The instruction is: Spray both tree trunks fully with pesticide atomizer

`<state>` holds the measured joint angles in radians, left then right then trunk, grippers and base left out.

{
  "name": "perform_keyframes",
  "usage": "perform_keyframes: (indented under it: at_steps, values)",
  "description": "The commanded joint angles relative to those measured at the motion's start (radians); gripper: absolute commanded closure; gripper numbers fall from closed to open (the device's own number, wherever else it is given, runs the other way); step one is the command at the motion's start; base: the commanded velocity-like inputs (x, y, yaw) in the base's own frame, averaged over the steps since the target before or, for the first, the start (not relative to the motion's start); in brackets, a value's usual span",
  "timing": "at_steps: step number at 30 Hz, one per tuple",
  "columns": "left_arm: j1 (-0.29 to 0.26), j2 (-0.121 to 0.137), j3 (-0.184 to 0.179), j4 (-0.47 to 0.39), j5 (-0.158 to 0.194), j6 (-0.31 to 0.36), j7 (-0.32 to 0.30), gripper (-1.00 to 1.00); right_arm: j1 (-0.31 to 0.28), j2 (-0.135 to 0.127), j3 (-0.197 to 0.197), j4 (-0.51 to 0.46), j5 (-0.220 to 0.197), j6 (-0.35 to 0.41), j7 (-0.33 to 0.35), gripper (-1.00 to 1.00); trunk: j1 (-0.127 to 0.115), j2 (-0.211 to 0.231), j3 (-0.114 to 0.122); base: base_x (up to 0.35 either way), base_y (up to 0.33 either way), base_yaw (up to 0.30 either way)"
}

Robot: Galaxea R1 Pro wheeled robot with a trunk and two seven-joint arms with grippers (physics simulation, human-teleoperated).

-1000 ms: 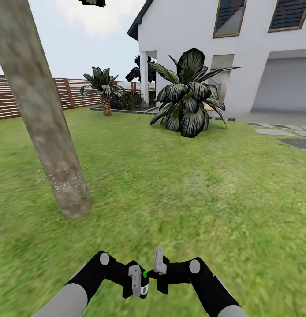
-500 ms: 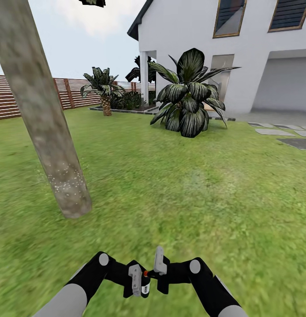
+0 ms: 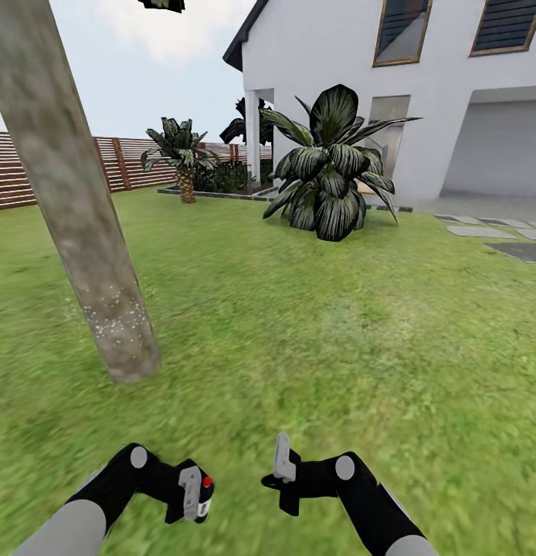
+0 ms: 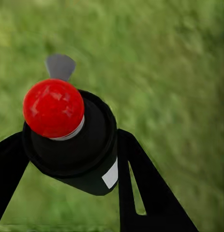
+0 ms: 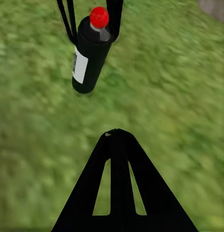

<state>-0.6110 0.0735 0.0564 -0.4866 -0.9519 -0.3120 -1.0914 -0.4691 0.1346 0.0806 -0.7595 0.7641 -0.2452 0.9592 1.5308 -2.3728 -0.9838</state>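
Black atomizer (image 4: 78, 145), red cap, white label; left tool (image 3: 192, 494) clamping.

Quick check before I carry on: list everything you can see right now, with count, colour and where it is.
tree trunk: 1, mottled tan-grey, leaning, left of the lawn, white specks low on it
pesticide atomizer: 1, black with red cap and white label, held in the left claw
lawn: 1, green, all around
broad-leaved bush: 1, dark green, centre, in front of the house
short palm: 1, dark green with patterned trunk, by the fence
fence: 1, brown slats, far left
house: 1, white, upper right
paving slabs: several, grey, far right
left claw: 1, black and grey, shut on the atomizer, lower left
right claw: 1, black and grey, empty, lower centre
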Motion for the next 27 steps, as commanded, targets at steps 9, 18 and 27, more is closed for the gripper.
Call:
perform_keyframes:
  at_steps: [9, 18, 27]
  values:
    - [0.009, 0.116, 0.018, -0.001, 0.003, -0.001, -0.002, 1.0, 0.0, 0.0, -0.001, 0.0, 0.007, -0.006, 0.0, -1.0, 0.0, 0.0, -0.001, 0.0, 0.0, 0.0]
    - [0.013, 0.119, 0.203, 0.068, 0.045, 0.004, 0.408, 1.0, 0.0, -0.04, -0.077, 0.153, 0.006, -0.008, -0.22, -1.0, 0.0, 0.0, -0.001, 0.0, 0.0, 0.0]
    - [0.11, 0.116, 0.587, 0.259, 0.274, -0.016, 0.839, 1.0, 0.014, -0.08, -0.473, 0.484, 0.006, -0.173, -0.83, -1.0, 0.0, 0.0, -0.001, 0.0, 0.0, 0.0]
